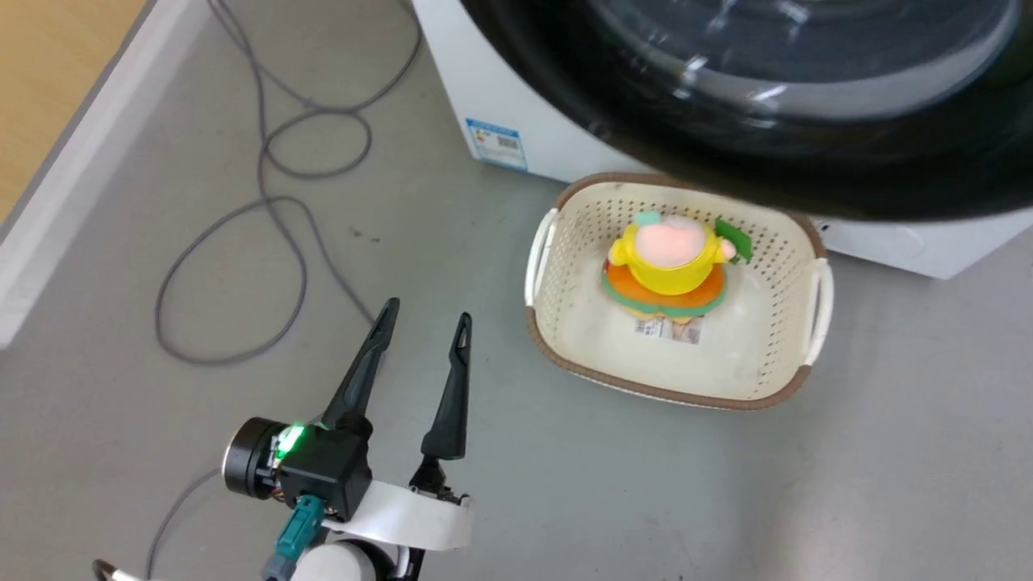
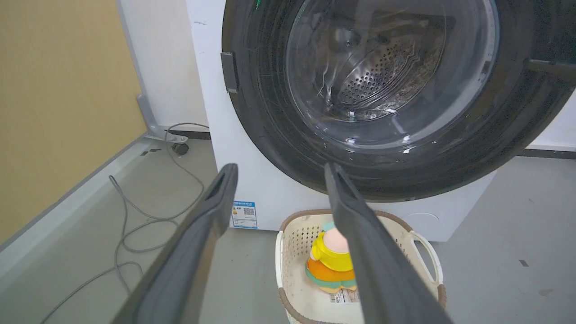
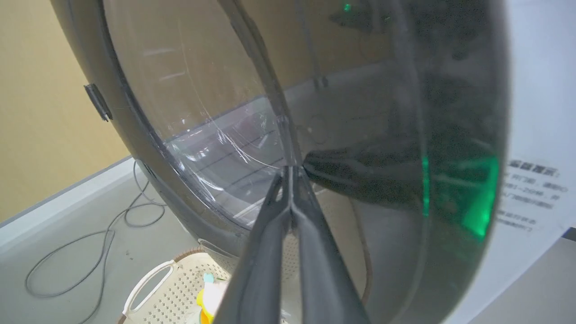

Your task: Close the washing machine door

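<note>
Head view: the left hand (image 1: pixel 429 311) hangs over the grey floor (image 1: pixel 888 452) to the left of the basket (image 1: pixel 565 242), clear of it. Its forearm comes up from the bottom edge and its two dark fingers point away from the robot, spread apart with nothing between them. The washing machine door (image 1: pixel 807 137) stands beyond the basket, its black rim overhanging the basket's far edge. A plush toy (image 1: pixel 670 262) sits in the basket. A grey cable (image 1: pixel 274 210) loops on the floor farther left of the basket than the hand.

Left wrist view: the left hand (image 2: pixel 280 167) is aimed over the basket (image 2: pixel 423 252) at the lower part of the door (image 2: pixel 391 90), short of it, fingers parted. Whether the door is fully latched cannot be told.

Right wrist view: the right hand (image 3: pixel 290 167) is raised above the basket (image 3: pixel 180 288), fingers pressed together and empty. Their tips meet the door (image 3: pixel 202 112) at its glass.
</note>
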You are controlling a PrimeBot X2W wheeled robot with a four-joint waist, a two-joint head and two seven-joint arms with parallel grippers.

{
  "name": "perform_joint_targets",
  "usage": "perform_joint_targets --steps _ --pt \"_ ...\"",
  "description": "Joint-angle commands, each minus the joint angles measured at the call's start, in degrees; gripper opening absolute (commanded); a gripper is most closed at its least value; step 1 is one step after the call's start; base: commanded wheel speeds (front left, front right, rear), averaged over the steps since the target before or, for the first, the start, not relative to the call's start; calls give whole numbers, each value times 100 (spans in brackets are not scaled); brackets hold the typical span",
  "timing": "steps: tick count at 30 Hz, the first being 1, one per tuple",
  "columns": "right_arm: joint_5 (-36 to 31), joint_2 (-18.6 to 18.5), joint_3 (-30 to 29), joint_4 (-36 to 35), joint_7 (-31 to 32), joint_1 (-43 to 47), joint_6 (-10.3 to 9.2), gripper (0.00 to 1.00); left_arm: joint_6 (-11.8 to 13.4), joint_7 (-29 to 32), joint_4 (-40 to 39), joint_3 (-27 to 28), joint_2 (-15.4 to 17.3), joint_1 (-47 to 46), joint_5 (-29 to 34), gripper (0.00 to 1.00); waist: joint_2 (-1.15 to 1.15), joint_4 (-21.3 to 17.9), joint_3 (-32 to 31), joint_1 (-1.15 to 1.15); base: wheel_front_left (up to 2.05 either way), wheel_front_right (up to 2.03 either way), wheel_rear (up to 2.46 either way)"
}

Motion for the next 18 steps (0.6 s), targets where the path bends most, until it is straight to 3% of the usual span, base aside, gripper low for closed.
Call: perform_joint_targets --steps 1,10,18 --pt "75 -102 -36 139 30 -244 -10 0 15 -25 -13 -25 -7 -87 -5 100 0 55 60 -1 0 0 0" --pt "248 -274 -7 1058 257 -1189 -10 0 59 -25 7 -95 -19 -136 -31 100 0 152 152 -1 0 0 0" --pt "392 -252 151 1475 125 -1448 -10 0 112 -25 30 -104 -21 -112 -51 100 0 91 69 -1 0 0 0"
